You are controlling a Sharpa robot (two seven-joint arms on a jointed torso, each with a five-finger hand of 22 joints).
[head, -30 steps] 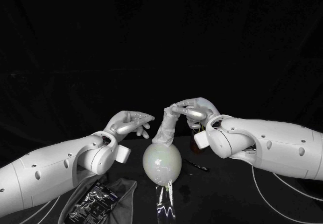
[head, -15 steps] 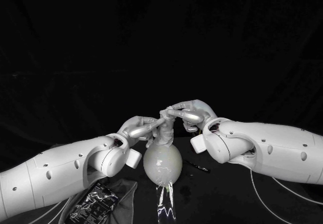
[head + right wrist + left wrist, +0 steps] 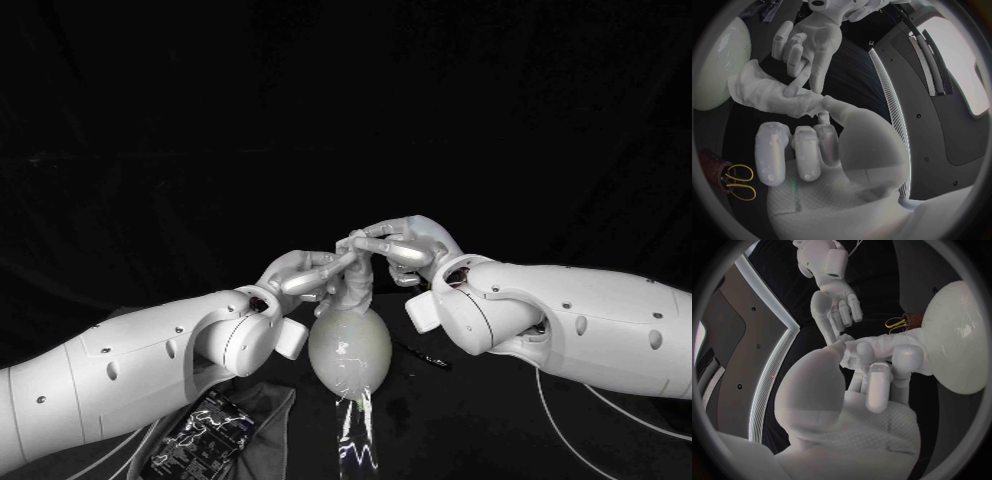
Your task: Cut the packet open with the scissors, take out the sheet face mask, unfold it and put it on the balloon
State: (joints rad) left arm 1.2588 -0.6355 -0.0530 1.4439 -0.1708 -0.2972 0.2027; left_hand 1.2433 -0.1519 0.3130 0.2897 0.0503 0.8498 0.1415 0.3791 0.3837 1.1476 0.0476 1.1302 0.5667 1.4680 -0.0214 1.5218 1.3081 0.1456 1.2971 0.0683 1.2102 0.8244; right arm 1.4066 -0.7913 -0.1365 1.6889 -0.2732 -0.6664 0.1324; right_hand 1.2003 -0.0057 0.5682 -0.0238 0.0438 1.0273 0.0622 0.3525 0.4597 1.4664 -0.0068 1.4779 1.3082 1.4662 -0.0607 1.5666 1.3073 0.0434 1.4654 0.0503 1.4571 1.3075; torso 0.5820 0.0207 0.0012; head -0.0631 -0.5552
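Observation:
A pale balloon [image 3: 351, 348] stands upright at the table's middle. The white sheet mask [image 3: 355, 285] rises from its top as a crumpled strip, still bunched. My right hand [image 3: 405, 246] pinches the strip's upper end between thumb and fingers. My left hand [image 3: 306, 272] has come in from the left and its fingertips close on the strip just below. The left wrist view has the left hand [image 3: 873, 375], the mask [image 3: 879, 347] across its fingers, and the balloon [image 3: 957, 345]. The right wrist view has the right hand [image 3: 804, 145], the mask [image 3: 767, 95], and yellow-handled scissors [image 3: 734, 181].
The dark opened packet [image 3: 202, 430] lies on a grey cloth [image 3: 271, 402] at the front left. A clear shiny support [image 3: 353, 440] hangs below the balloon. A small dark object [image 3: 423, 355] lies on the table right of the balloon.
My left hand has moved right from beside the balloon to the mask strip and now touches it below my right hand. The right hand keeps its hold and has stayed at about the same height.

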